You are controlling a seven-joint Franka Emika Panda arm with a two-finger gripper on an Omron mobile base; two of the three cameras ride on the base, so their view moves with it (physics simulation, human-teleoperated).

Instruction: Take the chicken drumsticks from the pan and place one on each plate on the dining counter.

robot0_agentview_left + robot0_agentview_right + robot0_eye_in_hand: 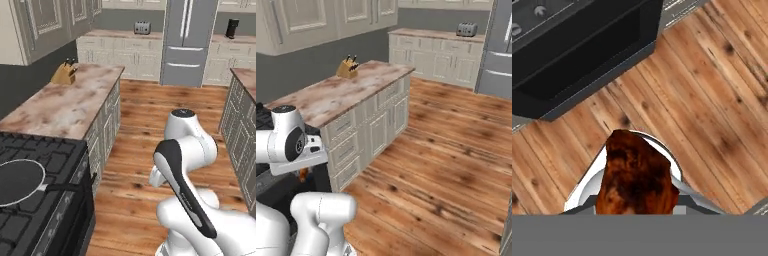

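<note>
Between gripper (637, 212) jaws: chicken drumstick (637, 180).

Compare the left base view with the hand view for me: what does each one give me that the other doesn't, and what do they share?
Left base view alone: the pan on the stove, no drumstick visible in it, a knife block on the stone counter, a toaster, and the fridge.

Hand view alone: a chicken drumstick held close under the camera in the gripper, which is shut on it, above bare floor.

Both: the black stove and the wooden floor.
</note>
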